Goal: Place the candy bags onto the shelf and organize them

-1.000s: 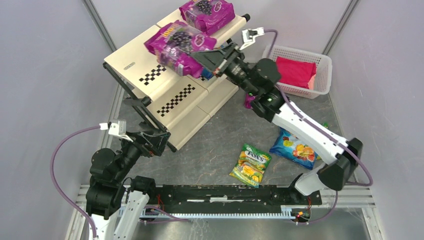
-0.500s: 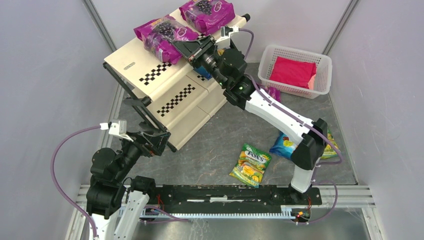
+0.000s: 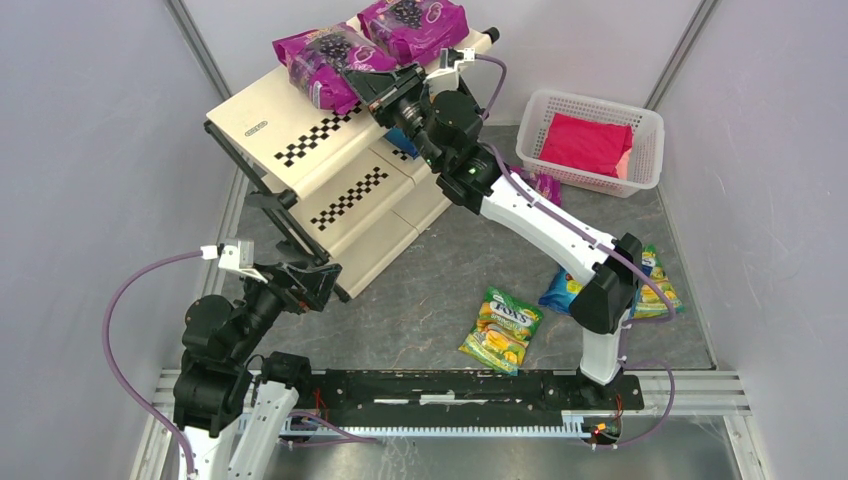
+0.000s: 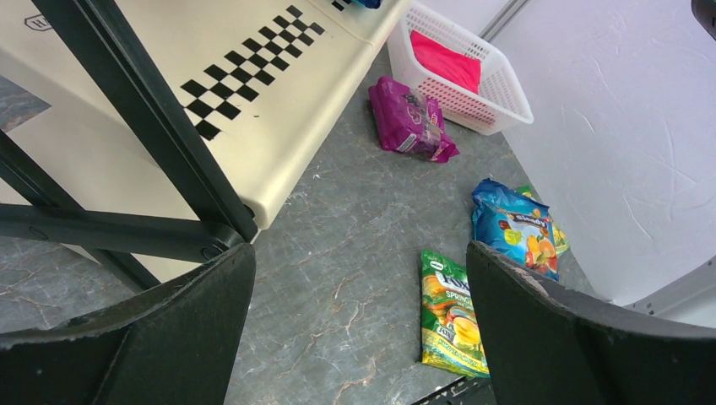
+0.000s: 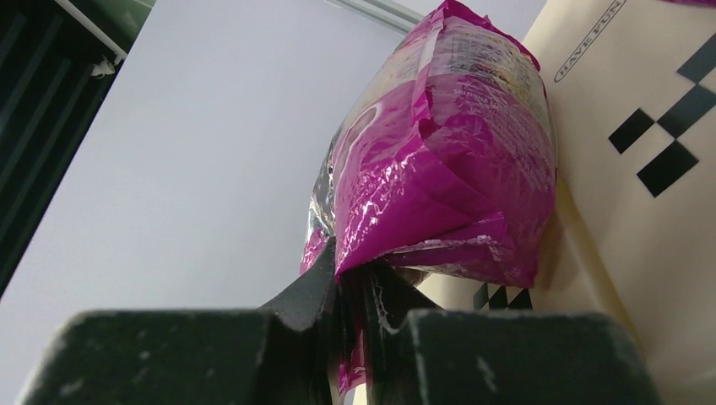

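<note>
My right gripper (image 3: 366, 86) is shut on the edge of a magenta grape candy bag (image 3: 322, 62) and holds it against the top tier of the cream shelf (image 3: 300, 150). The right wrist view shows the bag (image 5: 456, 160) pinched in my right gripper (image 5: 350, 272), next to the shelf panel (image 5: 650, 76). A second magenta bag (image 3: 414, 22) lies on the top tier. A third magenta bag (image 4: 411, 121) lies on the floor by the basket. A green bag (image 3: 502, 328) and a blue bag (image 4: 509, 226) lie on the floor. My left gripper (image 4: 359, 257) is open and empty, low by the shelf's leg.
A white perforated basket (image 3: 592, 99) with a plain pink-red bundle (image 3: 590, 142) stands at the back right. A green-yellow bag (image 3: 655, 285) lies by the blue one. Something blue (image 3: 403, 143) peeks out on the shelf under the right arm. Grey walls close both sides.
My right gripper has carried the magenta bag left, from above the shelf's middle to the back of the top tier. The left arm has not moved.
</note>
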Controlling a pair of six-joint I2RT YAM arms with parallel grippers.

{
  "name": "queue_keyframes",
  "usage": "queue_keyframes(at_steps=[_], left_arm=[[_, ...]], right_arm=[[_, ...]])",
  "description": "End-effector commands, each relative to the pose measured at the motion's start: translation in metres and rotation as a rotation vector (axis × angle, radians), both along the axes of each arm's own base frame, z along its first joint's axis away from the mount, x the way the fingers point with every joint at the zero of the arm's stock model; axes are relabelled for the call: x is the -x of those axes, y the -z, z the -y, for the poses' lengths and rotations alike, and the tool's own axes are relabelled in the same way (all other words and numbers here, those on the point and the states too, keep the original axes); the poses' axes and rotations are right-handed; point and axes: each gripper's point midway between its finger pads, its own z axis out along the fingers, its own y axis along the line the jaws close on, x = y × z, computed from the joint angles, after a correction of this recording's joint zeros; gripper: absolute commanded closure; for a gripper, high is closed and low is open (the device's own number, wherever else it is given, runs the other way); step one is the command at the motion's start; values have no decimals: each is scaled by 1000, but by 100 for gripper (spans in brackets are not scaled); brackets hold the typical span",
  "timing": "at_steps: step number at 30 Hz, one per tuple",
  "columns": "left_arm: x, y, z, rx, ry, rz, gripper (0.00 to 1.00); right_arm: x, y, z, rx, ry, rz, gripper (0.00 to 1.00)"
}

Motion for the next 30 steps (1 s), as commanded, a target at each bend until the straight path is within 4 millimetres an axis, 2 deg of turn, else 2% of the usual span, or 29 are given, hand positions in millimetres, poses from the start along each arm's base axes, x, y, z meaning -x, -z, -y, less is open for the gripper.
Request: queue_keyframes(at_steps=[1, 7, 11, 18, 21, 30], left_arm=[[-3, -6, 0, -8, -2, 31, 0], [-3, -5, 0, -8, -2, 31, 0], [-3, -5, 0, -8, 0, 29, 0], [-4, -5, 0, -9, 3, 28, 0], [-3, -5, 1, -9, 5, 29, 0], [-4, -5, 1, -10, 7, 29, 0]], right_arm=[[-12, -42, 24, -69, 118, 96, 95], [-28, -22, 34, 25, 221, 82, 94], [-34, -15, 36, 52, 247, 84, 94], [-29, -10, 27, 68, 174, 93, 75], [-23, -6, 23, 103, 141, 102, 60], [1, 9, 42, 214, 122, 118, 34]])
